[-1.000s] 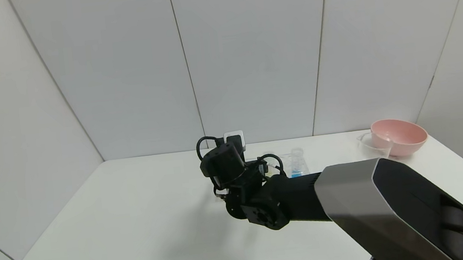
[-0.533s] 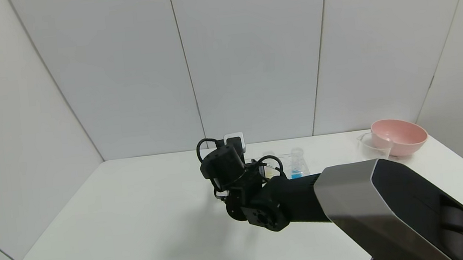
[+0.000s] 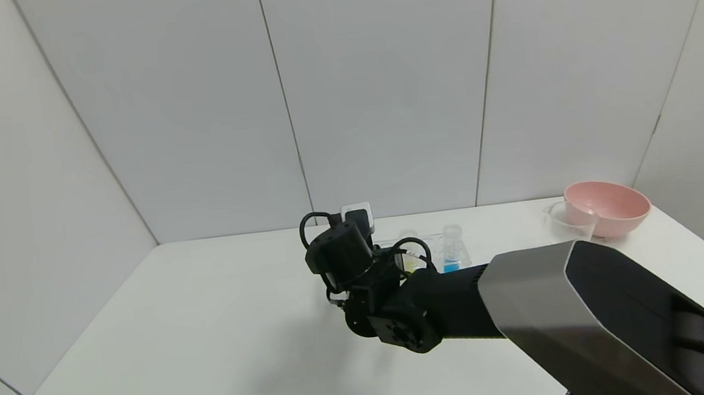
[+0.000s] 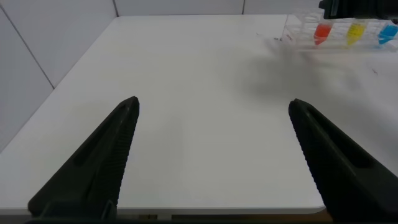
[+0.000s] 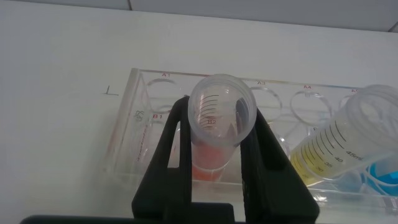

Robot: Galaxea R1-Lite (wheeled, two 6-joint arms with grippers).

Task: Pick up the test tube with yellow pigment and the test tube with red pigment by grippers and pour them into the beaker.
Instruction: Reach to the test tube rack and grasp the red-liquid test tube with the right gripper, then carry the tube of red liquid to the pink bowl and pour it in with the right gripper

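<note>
My right gripper [image 5: 221, 111] is shut on the test tube with red pigment [image 5: 219, 134], one finger on each side below its ridged rim. The tube stands slightly tilted in a clear rack [image 5: 138, 127]. The test tube with yellow pigment [image 5: 326, 152] stands in the rack beside it and also shows in the head view [image 3: 409, 258]. In the head view the right wrist [image 3: 341, 254] hides the red tube. The clear beaker [image 3: 560, 218] stands far right, touching the pink bowl. My left gripper [image 4: 214, 104] is open and empty over bare table, far from the rack [image 4: 298, 38].
A blue-liquid tube [image 3: 452, 251] stands at the rack's right end. A pink bowl [image 3: 608, 206] sits at the back right of the white table [image 3: 178, 346]. Grey wall panels close the back and sides.
The right wrist has shifted slightly down. Nothing else has moved.
</note>
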